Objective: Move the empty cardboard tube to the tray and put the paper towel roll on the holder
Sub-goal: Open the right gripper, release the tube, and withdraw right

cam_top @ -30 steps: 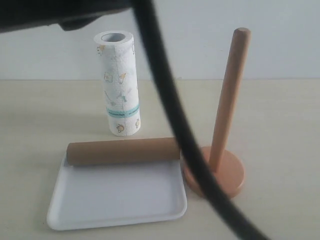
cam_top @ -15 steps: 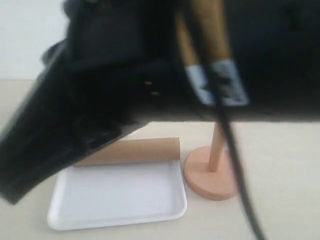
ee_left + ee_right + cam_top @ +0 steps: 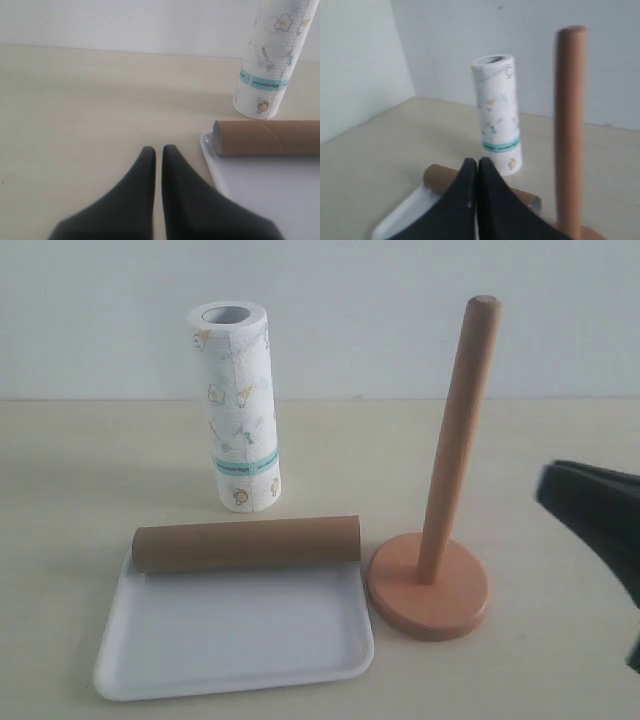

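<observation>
The empty cardboard tube (image 3: 247,543) lies across the far rim of the white tray (image 3: 230,640). Behind it the paper towel roll (image 3: 236,405) stands upright on the table, teal band low. The holder (image 3: 445,490) stands to the right of the tray, its dowel bare. In the left wrist view my left gripper (image 3: 156,150) is shut and empty, well above the table beside the tray's corner (image 3: 207,142); tube (image 3: 267,137) and roll (image 3: 270,60) show beyond. My right gripper (image 3: 477,162) is shut and empty, facing roll (image 3: 497,112), tube (image 3: 437,177) and dowel (image 3: 570,125). A dark arm part (image 3: 595,515) shows at the right edge.
A pale wall (image 3: 350,300) runs along the back of the beige tabletop (image 3: 80,470). Bare table lies left of the tray and right of the holder's base (image 3: 428,595).
The dark arm and cable that covered much of the exterior view have swung off to the right edge. Tube, tray, roll and holder stay in place.
</observation>
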